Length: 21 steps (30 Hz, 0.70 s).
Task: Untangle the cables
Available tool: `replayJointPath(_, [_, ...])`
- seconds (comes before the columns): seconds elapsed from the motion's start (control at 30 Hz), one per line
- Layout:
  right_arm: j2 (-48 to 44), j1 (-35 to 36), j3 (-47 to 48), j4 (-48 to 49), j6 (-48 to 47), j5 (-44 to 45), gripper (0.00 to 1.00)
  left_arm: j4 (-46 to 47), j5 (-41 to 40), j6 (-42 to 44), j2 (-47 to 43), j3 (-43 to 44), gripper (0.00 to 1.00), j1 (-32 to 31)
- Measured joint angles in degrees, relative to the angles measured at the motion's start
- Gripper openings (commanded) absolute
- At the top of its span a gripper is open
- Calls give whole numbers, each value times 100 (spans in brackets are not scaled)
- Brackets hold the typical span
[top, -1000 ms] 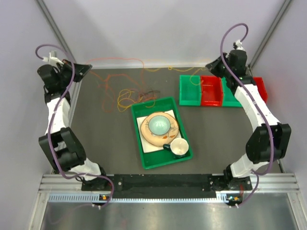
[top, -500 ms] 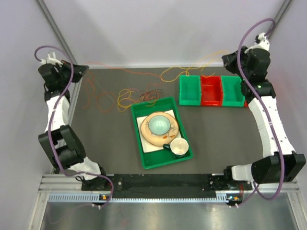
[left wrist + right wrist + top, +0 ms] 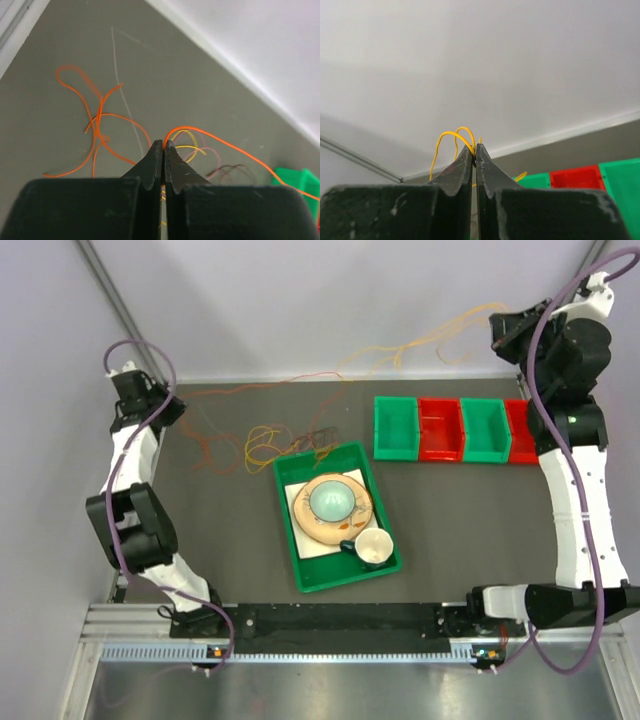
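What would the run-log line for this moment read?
left gripper: shut on orange cable | right gripper: shut on yellow cable, held high | tangle: loose on table

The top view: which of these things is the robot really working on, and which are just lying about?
Part of the job:
- tangle of cables
- orange cable, pinched in the left tool
- yellow cable, pinched in the right tool

Just lying about:
- green tray
- plate, bowl, cup
- green and red bins
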Motion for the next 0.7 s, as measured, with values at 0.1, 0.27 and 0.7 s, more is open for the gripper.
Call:
replayJointPath(0.1, [140,0,118,146,170,-297,0,-238,-404,310,289,114,3,-280])
replayJointPath(0.27, [962,240,236,295,363,-715,0,-389,-284,651,372,109,65,-887])
replayJointPath(0.7, [1694,852,234,103,450,-1169,0,-664,1539,1440,365,1235,93,-1792])
